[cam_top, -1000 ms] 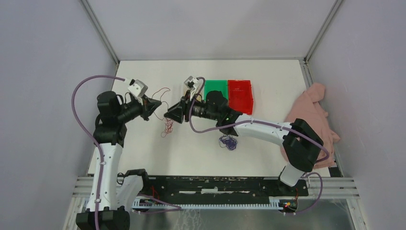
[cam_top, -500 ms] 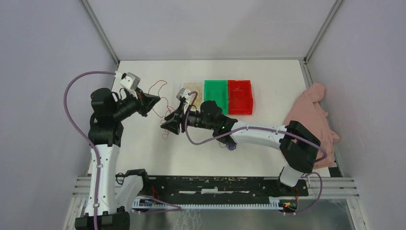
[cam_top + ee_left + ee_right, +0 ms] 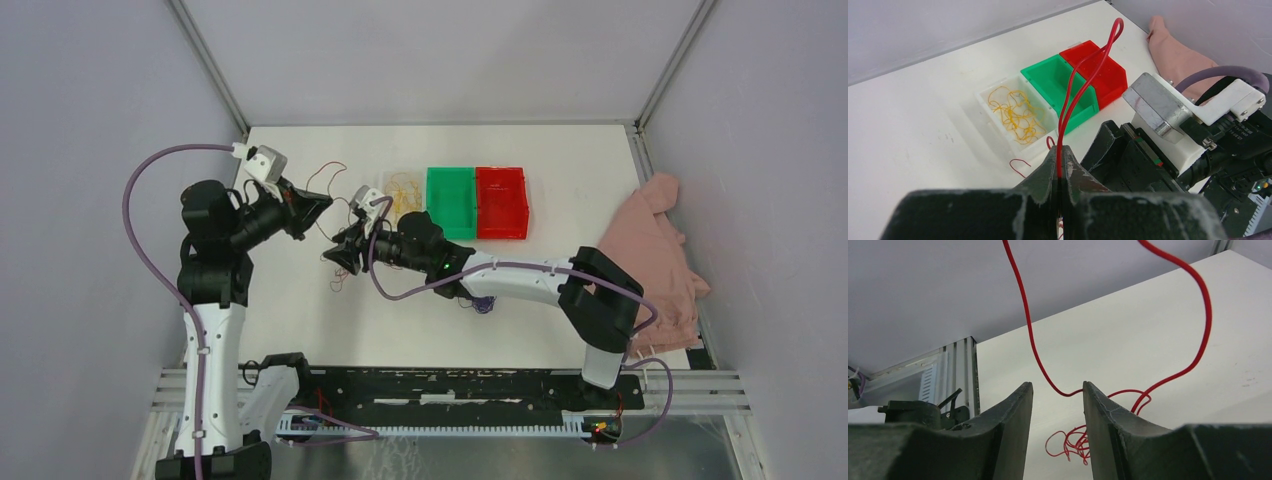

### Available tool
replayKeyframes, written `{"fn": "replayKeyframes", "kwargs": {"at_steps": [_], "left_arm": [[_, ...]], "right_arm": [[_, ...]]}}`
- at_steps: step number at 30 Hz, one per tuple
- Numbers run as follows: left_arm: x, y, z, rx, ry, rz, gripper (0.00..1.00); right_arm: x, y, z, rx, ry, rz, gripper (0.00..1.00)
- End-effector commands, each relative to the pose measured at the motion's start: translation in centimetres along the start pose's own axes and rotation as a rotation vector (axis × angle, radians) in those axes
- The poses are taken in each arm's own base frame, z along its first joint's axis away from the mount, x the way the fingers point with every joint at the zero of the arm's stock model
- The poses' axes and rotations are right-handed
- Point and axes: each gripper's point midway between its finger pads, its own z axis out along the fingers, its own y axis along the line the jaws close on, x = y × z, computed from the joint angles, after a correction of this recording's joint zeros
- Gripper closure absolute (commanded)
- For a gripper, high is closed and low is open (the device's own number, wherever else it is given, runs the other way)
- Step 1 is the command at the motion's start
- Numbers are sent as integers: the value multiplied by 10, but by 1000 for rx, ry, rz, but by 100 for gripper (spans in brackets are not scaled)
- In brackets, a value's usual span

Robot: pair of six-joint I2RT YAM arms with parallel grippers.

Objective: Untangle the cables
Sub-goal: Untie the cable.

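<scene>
Red cable (image 3: 1062,140): held as a doubled loop above the white table (image 3: 400,340); a small tangle of it lies on the table below.
Left gripper (image 3: 1060,162): clamped tight on the red cable.
Right gripper (image 3: 1057,390): close by and facing it, fingers apart, with one red strand crossing the gap unpinched.
Yellow cable (image 3: 1013,115): coiled inside the clear bin (image 3: 983,97).
Neighbouring bins: green bin (image 3: 1048,75), then red bin (image 3: 1113,80).
Purple cable (image 3: 480,303): on the table, partly hidden under the right arm.
Pink cloth (image 3: 650,240): at the table's right edge.

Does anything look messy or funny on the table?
Yes. A crumpled pink cloth is bunched at the right edge of the table, and it has nothing to do with cables. The red cable ends in a knotted clump lying on the table.
</scene>
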Motion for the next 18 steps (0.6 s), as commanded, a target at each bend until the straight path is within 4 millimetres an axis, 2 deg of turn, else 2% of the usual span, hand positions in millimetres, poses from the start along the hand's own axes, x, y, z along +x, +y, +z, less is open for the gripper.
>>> {"fn": "replayKeyframes", "kwargs": {"at_steps": [1, 5, 9, 13, 18], "left_arm": [[-19, -9, -7, 7, -35, 29, 97], [-22, -9, -8, 0, -42, 52, 97], [-25, -7, -9, -11, -47, 69, 97], [-24, -8, -9, -4, -45, 61, 97], [-27, -8, -10, -9, -52, 85, 97]], "right_arm": [[-30, 1, -11, 27, -73, -39, 52], [-25, -3, -24, 57, -55, -51, 50], [-27, -6, -34, 79, -58, -74, 42], [-39, -8, -31, 89, -87, -102, 38], [-55, 4, -31, 32, -121, -113, 37]]}}
